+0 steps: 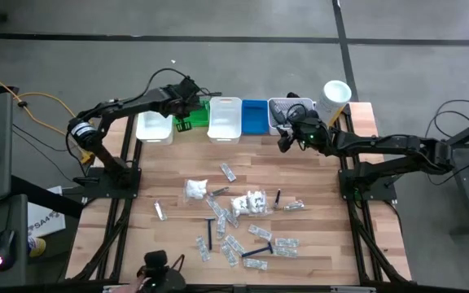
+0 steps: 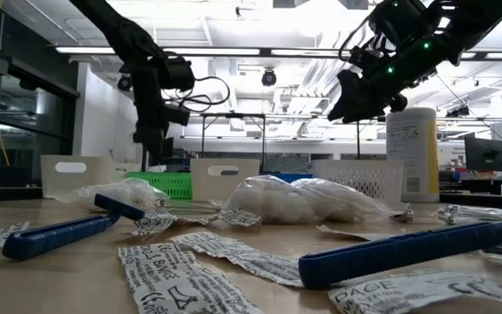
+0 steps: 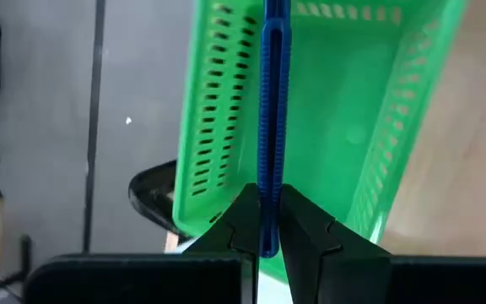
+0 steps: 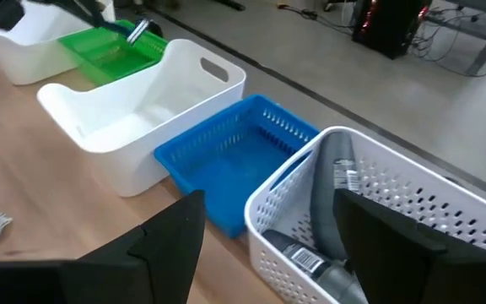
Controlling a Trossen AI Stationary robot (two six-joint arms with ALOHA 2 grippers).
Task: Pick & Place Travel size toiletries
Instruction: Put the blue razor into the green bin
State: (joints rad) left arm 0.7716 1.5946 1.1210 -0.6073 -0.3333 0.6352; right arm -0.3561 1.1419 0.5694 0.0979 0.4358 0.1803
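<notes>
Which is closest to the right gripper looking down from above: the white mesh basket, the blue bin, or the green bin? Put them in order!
From the right gripper, in the high view:
1. White mesh basket, right beside it at the table's far edge.
2. Blue bin, next along toward the left.
3. Green bin, farthest, under the left gripper, which holds a blue razor.

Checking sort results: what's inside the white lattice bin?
White lattice bin holds grey tubes, one barcoded; open right gripper hovers above and hides part of the floor.
</notes>
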